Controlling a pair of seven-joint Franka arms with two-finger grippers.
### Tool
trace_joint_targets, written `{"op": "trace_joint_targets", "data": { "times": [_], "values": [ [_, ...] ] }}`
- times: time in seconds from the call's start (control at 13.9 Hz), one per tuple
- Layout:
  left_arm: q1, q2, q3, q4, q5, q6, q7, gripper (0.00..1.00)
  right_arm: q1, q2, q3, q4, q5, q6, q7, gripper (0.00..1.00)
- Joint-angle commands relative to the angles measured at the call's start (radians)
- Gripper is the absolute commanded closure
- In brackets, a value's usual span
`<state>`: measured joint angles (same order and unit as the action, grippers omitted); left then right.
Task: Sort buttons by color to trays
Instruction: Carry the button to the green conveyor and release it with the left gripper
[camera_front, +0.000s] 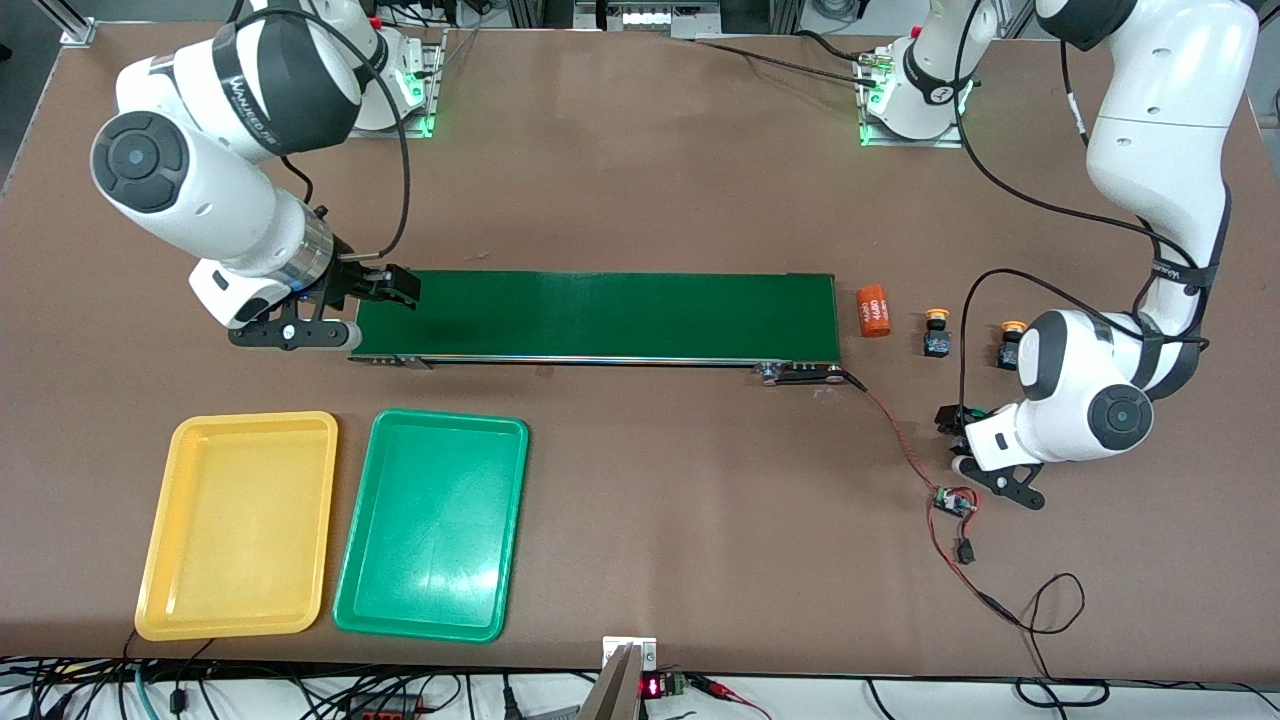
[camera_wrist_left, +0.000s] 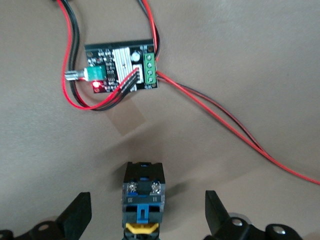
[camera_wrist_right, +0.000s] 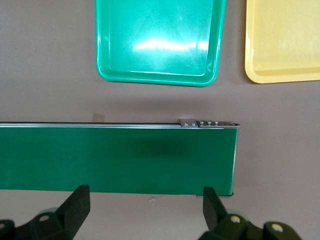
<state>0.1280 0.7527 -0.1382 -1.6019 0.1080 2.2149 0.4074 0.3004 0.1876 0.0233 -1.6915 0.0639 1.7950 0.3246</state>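
Brown counter is carrying everything: toward the right arm's end, the yellow tray and green tray are sitting side by side and empty, nearer the camera than the conveyor belt, where the right gripper is waiting, fingers apart. Two yellow-capped buttons are standing toward the left arm's end. The left gripper, fingers spread, is straddling a yellow button beside the controller board; closing off-centre risks tipping it or snagging the wires.

Left arm bent low, its pincer down near the desk with fingers spread wide. Right arm bent, wrist pitched down, its pincer likewise spread wide, holding nothing.
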Motion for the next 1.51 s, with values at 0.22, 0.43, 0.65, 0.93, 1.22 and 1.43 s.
{"op": "trace_joint_targets", "data": {
  "times": [0.22, 0.43, 0.65, 0.93, 1.22, 1.43],
  "values": [
    [0.016, -0.009, -0.02, -0.036, 0.027, 0.042, 0.019, 0.81, 0.008, -0.036, -0.013, -0.014, -0.018, -0.057, 0.022, 0.0],
    [0.03, -0.045, -0.023, -0.038, 0.022, 0.028, 0.178, 1.0, -0.015, -0.062, -0.022, -0.01, -0.018, -0.062, 0.057, 0.0],
    [0.025, -0.14, -0.07, -0.099, 0.003, -0.078, 0.113, 1.0, -0.03, -0.068, -0.025, -0.005, -0.032, -0.071, 0.1, 0.0],
    [0.01, -0.318, -0.141, -0.265, -0.056, -0.086, -0.115, 1.0, -0.044, -0.077, -0.025, -0.004, -0.102, -0.071, 0.211, 0.0],
    [-0.088, -0.441, -0.172, -0.389, -0.151, -0.093, -0.297, 1.0, -0.08, -0.06, -0.025, 0.007, -0.099, -0.049, 0.192, 0.0],
    [-0.094, -0.475, -0.247, -0.45, -0.195, -0.081, -0.406, 1.0, -0.066, -0.06, -0.011, 0.006, -0.096, -0.063, 0.174, 0.0]
  ]
}}
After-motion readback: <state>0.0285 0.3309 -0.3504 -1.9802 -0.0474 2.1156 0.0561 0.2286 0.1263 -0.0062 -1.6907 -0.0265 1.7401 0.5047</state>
